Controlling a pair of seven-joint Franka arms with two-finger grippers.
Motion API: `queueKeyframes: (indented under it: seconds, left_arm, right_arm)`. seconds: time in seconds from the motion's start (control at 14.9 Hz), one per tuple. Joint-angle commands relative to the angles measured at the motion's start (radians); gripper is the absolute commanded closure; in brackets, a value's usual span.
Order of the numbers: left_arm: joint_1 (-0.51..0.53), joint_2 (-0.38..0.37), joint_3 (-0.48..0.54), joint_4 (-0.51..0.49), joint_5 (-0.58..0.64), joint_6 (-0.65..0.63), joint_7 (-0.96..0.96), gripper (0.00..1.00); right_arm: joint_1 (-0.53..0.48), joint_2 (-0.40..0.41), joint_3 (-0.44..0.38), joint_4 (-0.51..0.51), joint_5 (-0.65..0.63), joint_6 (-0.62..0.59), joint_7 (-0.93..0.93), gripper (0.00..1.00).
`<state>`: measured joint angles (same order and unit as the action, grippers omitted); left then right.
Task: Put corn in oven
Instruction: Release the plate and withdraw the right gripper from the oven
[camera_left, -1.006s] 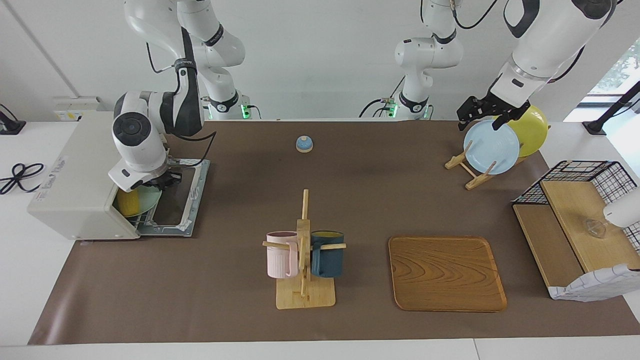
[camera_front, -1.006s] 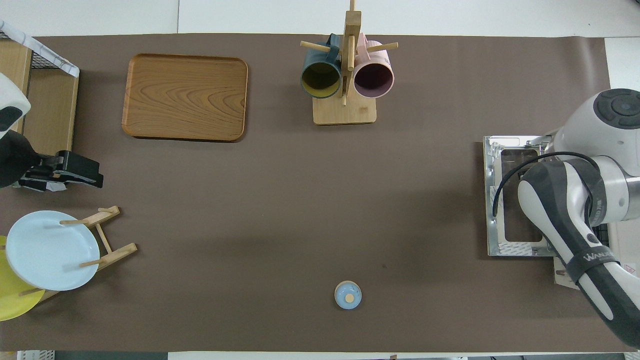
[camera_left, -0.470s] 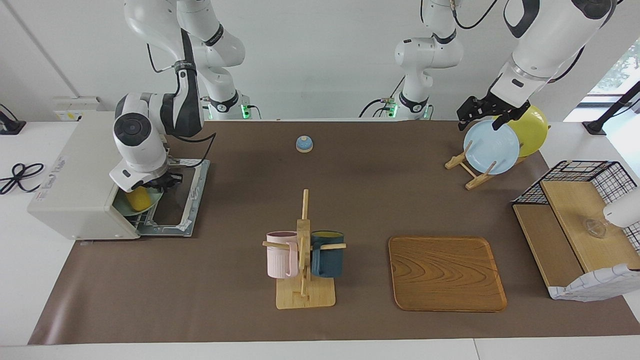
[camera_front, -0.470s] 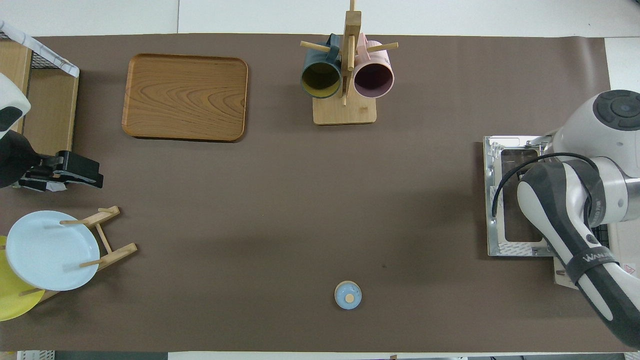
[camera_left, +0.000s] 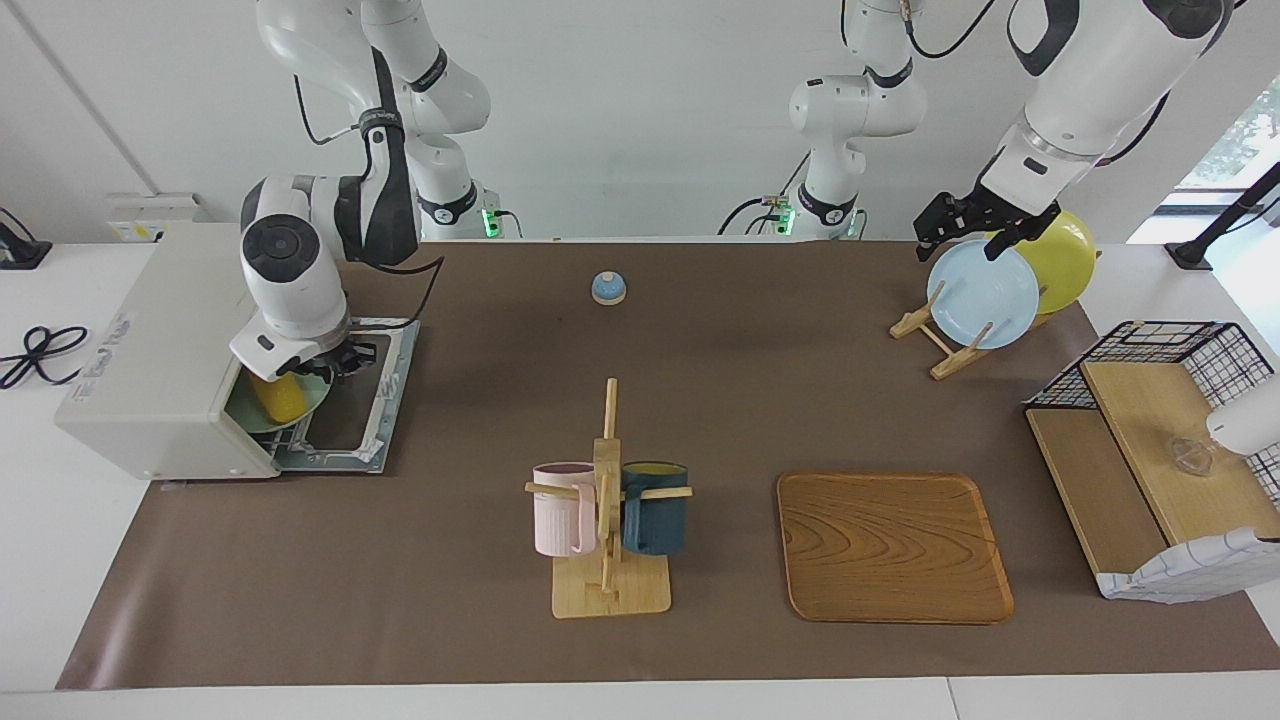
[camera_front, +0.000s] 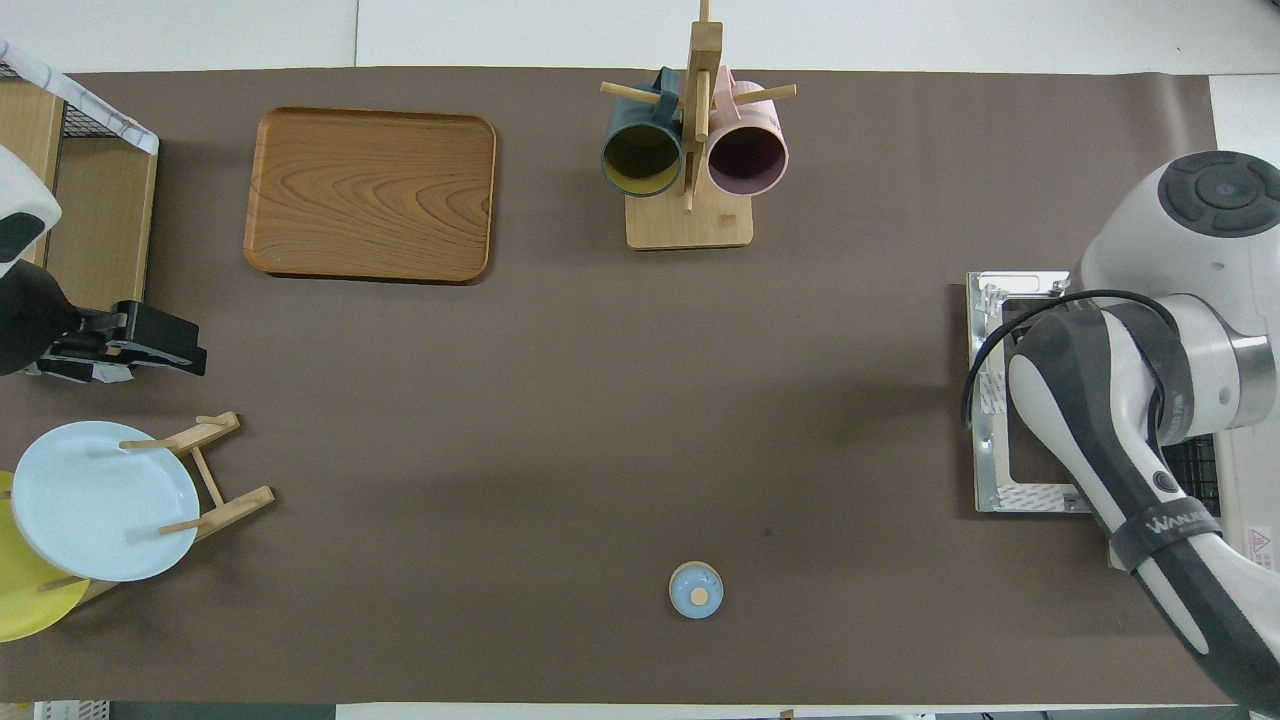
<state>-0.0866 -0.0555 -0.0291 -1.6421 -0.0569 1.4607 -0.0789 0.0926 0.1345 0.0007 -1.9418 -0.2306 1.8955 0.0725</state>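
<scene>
The off-white oven (camera_left: 150, 345) stands at the right arm's end of the table. Its glass door (camera_left: 352, 400) lies open and flat, and also shows in the overhead view (camera_front: 992, 400). The yellow corn (camera_left: 278, 398) lies on a pale green plate (camera_left: 248, 412) on the wire rack just inside the oven mouth. My right gripper (camera_left: 335, 364) hangs over the inner edge of the door, just beside and above the corn. In the overhead view the right arm hides the corn and the gripper. My left gripper (camera_left: 965, 235) waits over the plate rack (camera_left: 945, 345).
A mug tree (camera_left: 607, 500) with a pink and a dark blue mug stands mid-table, a wooden tray (camera_left: 893, 548) beside it. A small blue bell (camera_left: 608, 288) sits near the robots. The rack holds a blue plate (camera_left: 982, 293) and a yellow plate (camera_left: 1065, 258). A wire basket shelf (camera_left: 1160, 440) stands at the left arm's end.
The right arm has drawn back and up from the oven mouth toward the open door. The corn shifted slightly toward the door early on, then stayed on the plate. The left arm has not moved.
</scene>
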Motion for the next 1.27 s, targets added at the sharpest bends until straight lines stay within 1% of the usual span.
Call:
queueKeyframes:
  seconds: [0.0, 0.13, 0.34, 0.4, 0.6, 0.87, 1.21]
  left_arm:
    - [0.001, -0.006, 0.003, 0.001, -0.006, -0.002, -0.004, 0.00]
    - [0.001, -0.006, 0.003, 0.001, -0.006, -0.002, -0.004, 0.00]
    - [0.001, -0.006, 0.003, 0.001, -0.006, -0.002, -0.004, 0.00]
    - [0.001, -0.006, 0.003, 0.001, -0.006, -0.002, -0.004, 0.00]
    - [0.001, -0.006, 0.003, 0.001, -0.006, -0.002, -0.004, 0.00]
    - [0.001, -0.006, 0.003, 0.001, -0.006, -0.002, -0.004, 0.00]
    - [0.001, -0.006, 0.003, 0.001, -0.006, -0.002, -0.004, 0.00]
  right_arm:
    - [0.048, -0.006, 0.001, -0.069, 0.028, 0.100, 0.101, 1.00]
    - [0.050, 0.000, 0.001, -0.109, 0.030, 0.169, 0.122, 1.00]
    - [0.053, 0.071, 0.001, -0.130, 0.057, 0.255, 0.165, 1.00]
    - [0.045, 0.083, 0.001, -0.141, 0.057, 0.266, 0.165, 1.00]
    - [0.041, 0.086, -0.001, -0.144, 0.057, 0.238, 0.167, 1.00]
    - [0.035, 0.086, -0.002, -0.172, 0.048, 0.244, 0.171, 1.00]
    - [0.012, 0.082, -0.004, -0.177, 0.027, 0.209, 0.165, 1.00]
